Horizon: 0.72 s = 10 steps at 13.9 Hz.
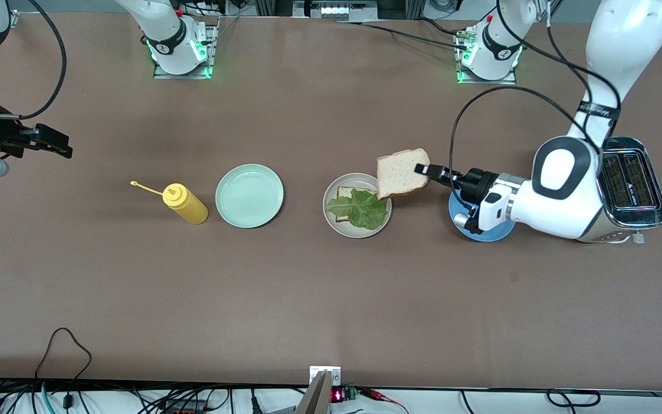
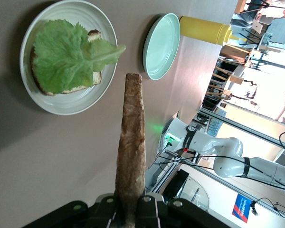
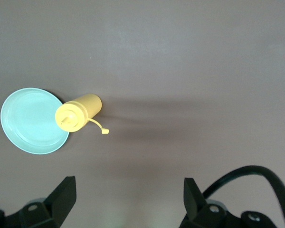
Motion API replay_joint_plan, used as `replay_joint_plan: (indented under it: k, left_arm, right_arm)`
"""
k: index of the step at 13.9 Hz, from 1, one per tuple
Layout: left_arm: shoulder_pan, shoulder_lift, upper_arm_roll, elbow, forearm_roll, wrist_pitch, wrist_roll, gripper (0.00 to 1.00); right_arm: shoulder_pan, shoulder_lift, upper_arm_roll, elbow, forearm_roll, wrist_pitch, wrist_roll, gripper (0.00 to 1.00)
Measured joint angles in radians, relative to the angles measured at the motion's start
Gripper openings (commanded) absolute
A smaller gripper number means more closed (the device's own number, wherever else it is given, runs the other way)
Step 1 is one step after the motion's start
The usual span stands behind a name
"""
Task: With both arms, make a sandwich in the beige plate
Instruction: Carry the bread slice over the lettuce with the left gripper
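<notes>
Risk sits mainly with the top bread slice (image 1: 403,172), which the left pincer (image 1: 426,170) holds clamped by one edge only, in the air over the rim of the beige plate (image 1: 339,224). With such a thin grip near the crust, I judge the soft slice could bend, tear or slip out if the arm tilts or stops sharply. If it is released too early, it may land half on the rim, or push the lettuce leaf (image 1: 361,207) off the lower bread slice (image 1: 343,193).

That leaf is crinkly and green, bigger than the slice under it, so only parts of its brown-crusted edge show. The held slice is pale with a brown crust and looks flat.

The right pincer (image 1: 49,142) waits with jaws wide and empty over the bench (image 1: 331,299), toward the right arm's end, well apart from the mustard bottle (image 1: 185,204) and the mint green plate (image 1: 249,195).
</notes>
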<state>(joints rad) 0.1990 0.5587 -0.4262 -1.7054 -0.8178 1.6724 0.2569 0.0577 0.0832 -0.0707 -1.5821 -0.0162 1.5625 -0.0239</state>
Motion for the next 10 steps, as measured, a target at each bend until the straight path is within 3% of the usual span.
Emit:
replay_joint_plan:
  k: [4, 10]
  left_arm:
    - [-0.016, 0.095, -0.002, 0.001, -0.041, 0.058, 0.053, 0.0]
    - [-0.084, 0.142, -0.006, 0.003, -0.066, 0.217, 0.075, 0.0]
  right_arm:
    - [0.0, -0.001, -0.008, 0.0, 0.0, -0.018, 0.0, 1.0]
    - [0.0, -0.018, -0.01, -0.021, 0.0, -0.026, 0.0, 1.0]
